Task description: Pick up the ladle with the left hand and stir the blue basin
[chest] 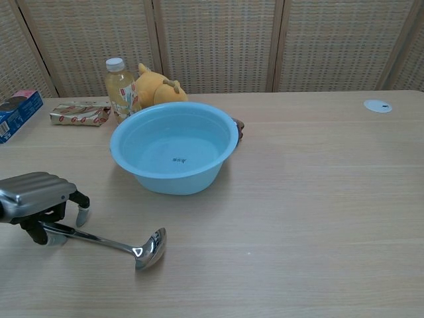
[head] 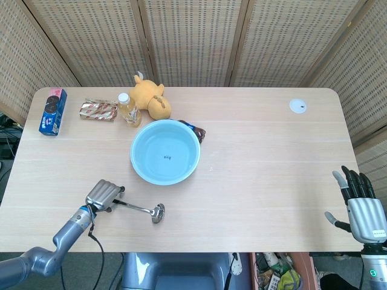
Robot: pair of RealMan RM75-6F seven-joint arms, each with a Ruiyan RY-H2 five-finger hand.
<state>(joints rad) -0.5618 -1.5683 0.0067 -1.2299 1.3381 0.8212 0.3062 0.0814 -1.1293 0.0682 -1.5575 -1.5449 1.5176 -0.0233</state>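
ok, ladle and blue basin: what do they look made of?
Ladle: likely polished steel; the bowl mirrors its surroundings with bright glints. Blue basin: probably plastic; uniform pale blue, smooth soft sheen, thin rolled rim.

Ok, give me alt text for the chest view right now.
The left hand hovers over the handle end of the ladle, which lies flat on the table. Behind sits the empty blue basin.

L hand (chest: pixel 36 199) low at table's near-left, fingers curled down, R hand (head: pixel 364 211) raised off far right, fingers apart
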